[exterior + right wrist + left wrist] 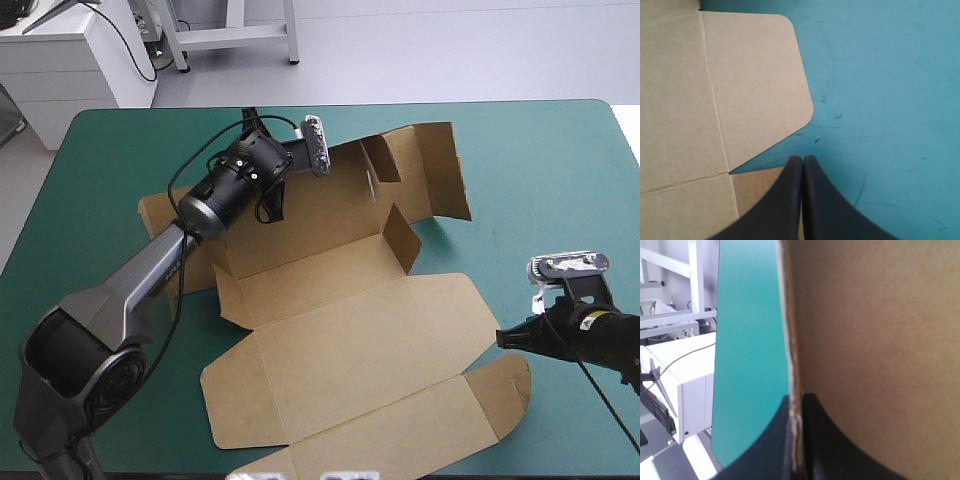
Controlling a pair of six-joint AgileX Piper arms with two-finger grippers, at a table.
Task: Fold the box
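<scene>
Brown board of the box (340,340) is lying spread open across the middle of the worktop (540,160). Its near panels are resting flat on the teal-green cover, while the far panels are tilting upward. A small flap (402,237) is standing up near the centre, and a taller panel (440,170) is rising at the far right. The left arm (150,280) is reaching in from the near left and crossing over the box's left side, hiding part of it. The left claw (796,407) is pinching the edge of a raised wall at the far left, with the sheet (880,340) sandwiched between its black fingers. The right claw (802,159) is hovering with its fingers pressed together in a point and gripping nothing. It is just beside the box's right edge (760,70), over bare cover (880,100).
</scene>
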